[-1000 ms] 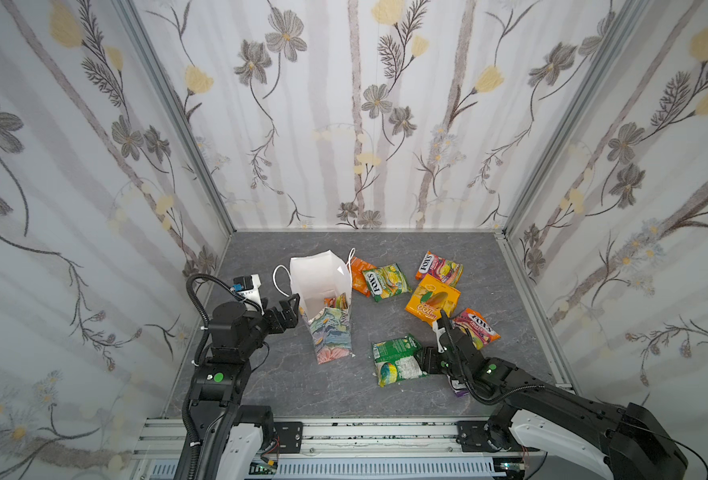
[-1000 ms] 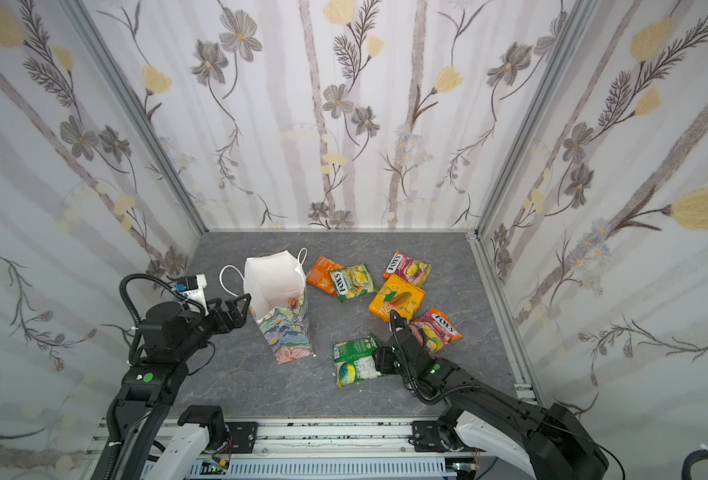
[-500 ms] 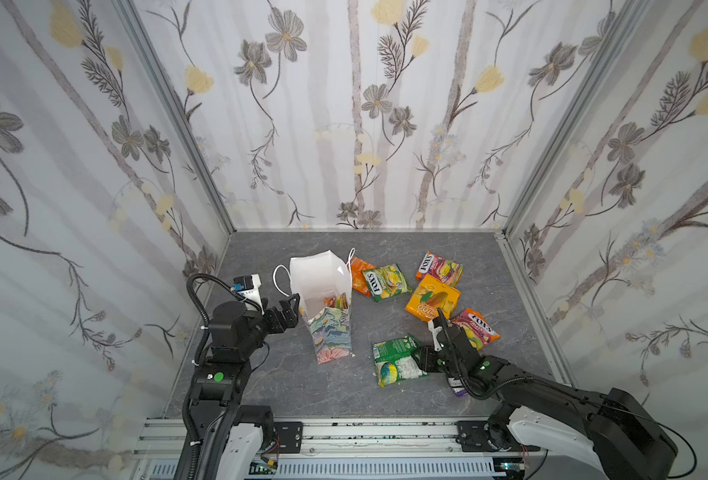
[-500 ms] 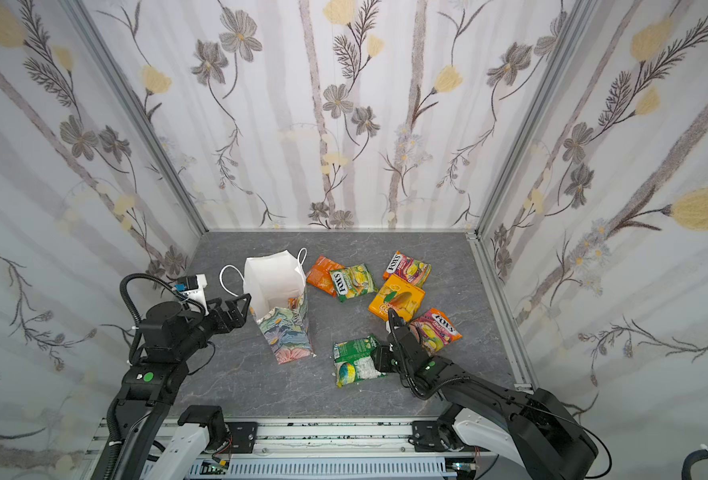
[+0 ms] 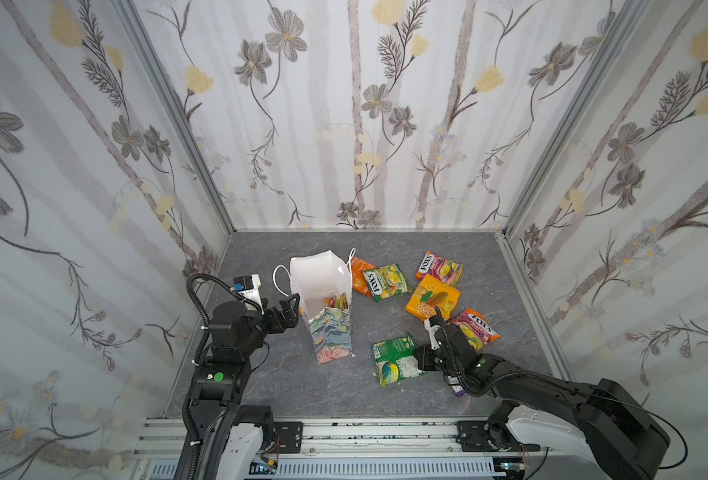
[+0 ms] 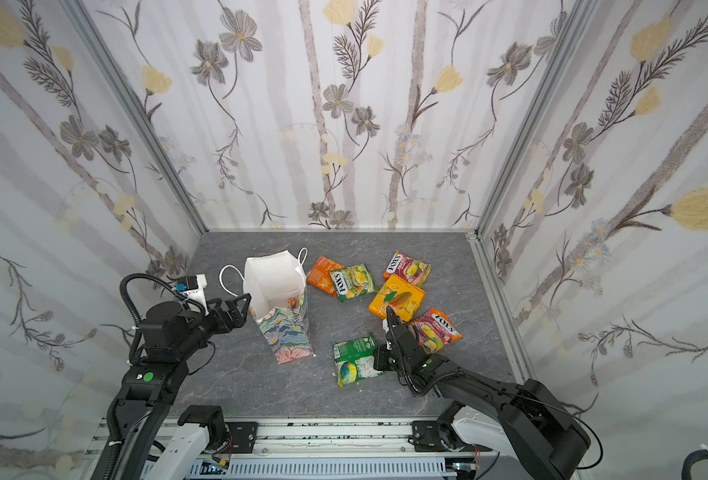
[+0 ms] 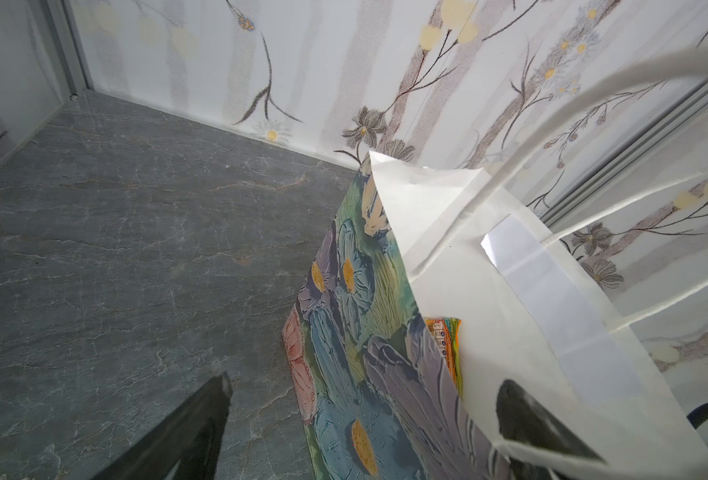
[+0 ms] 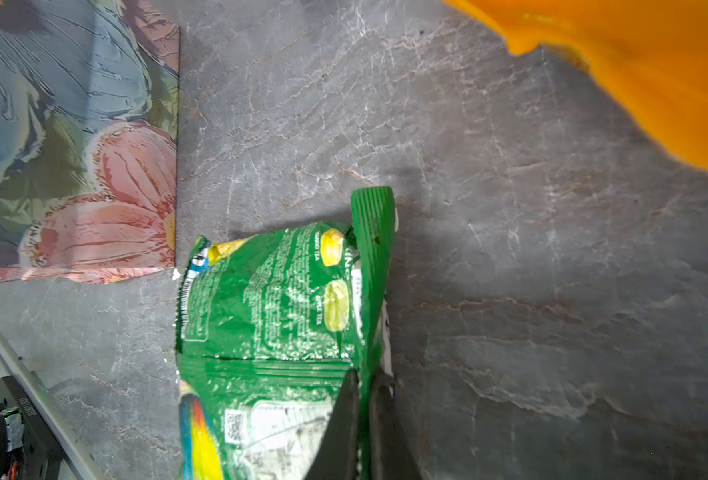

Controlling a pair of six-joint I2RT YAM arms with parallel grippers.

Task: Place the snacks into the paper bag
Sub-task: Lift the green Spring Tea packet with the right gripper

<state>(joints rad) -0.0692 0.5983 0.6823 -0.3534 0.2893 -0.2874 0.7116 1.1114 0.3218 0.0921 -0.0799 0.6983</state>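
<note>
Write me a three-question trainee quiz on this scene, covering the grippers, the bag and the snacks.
1. True or false: the right gripper is shut on the edge of the green packet.
2. Pick one. The left gripper is: A) shut on the bag's rim; B) open, straddling a wall of the paper bag, with one finger inside; C) shut and clear of the bag.
3. Short answer: does any snack show inside the paper bag?

Key: 1 true. 2 B. 3 Yes, a striped packet shows inside, against the wall.
</note>
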